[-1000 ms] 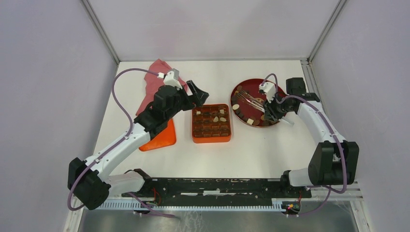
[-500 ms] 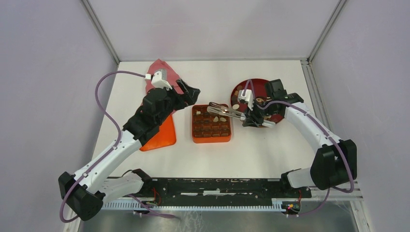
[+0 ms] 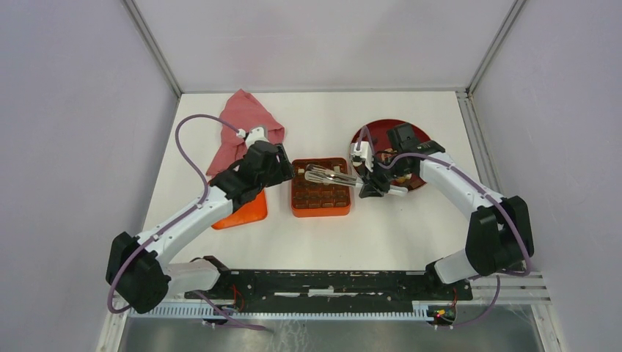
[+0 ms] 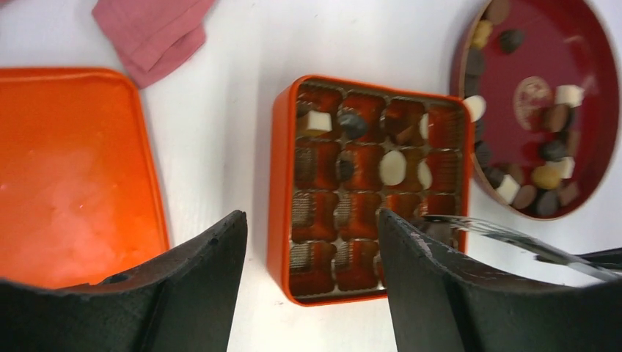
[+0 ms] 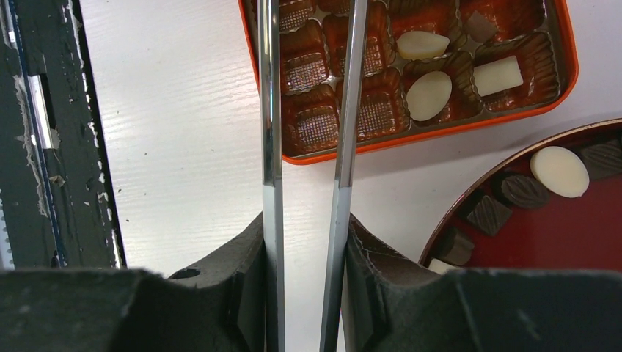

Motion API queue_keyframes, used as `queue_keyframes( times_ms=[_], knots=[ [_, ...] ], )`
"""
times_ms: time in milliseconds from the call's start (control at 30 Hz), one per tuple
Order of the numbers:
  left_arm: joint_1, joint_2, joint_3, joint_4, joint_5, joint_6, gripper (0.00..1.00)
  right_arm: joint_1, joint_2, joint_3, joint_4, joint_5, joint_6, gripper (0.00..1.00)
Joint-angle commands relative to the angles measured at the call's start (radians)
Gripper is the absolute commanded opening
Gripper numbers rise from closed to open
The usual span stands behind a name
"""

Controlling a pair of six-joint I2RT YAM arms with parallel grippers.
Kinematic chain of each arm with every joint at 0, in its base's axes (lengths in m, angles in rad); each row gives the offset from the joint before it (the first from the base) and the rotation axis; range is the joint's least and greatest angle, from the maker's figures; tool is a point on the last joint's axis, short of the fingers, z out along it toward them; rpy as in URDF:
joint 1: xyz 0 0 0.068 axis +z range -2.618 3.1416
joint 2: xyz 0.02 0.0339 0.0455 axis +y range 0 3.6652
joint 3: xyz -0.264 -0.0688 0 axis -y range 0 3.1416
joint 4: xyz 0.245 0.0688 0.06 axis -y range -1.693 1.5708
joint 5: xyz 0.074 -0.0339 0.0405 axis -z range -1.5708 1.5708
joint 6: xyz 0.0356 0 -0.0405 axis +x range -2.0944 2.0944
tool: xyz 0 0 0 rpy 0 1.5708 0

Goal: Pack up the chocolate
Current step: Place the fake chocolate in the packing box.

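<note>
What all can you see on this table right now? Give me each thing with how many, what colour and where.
box: one, orange, gridded, centre of the table
lid: one, orange, left of the box
cloth: one, pink-red, far left, behind the lid
plate: one, dark red, round, right of the box
chocolates: many, dark brown, light brown and white, several in the box, the rest on the plate
tongs: one pair, silver, tips over the box
table: one, white
left arm: white and black, jaws open at the box's left side
right arm: white and black, jaws shut on the tongs
</note>
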Motion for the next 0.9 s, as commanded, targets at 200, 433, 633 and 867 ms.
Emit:
queue_keyframes(
  times_ms=[200,433,633,867],
  knots=[
    [0.006,0.050,-0.002,-0.027,-0.128,0.003,0.72,0.047,0.074,0.013,0.091,0.048,0.029,0.00],
    [0.005,0.083,0.020,-0.039,-0.160,0.027,0.73,0.092,0.145,0.032,0.148,0.119,0.102,0.01],
    [0.005,0.095,0.011,-0.025,-0.121,0.037,0.73,0.094,0.153,0.065,0.155,0.127,0.129,0.01],
    [0.012,0.161,-0.032,0.083,0.032,0.047,0.67,0.045,0.111,0.077,0.122,0.105,0.139,0.00]
  ],
)
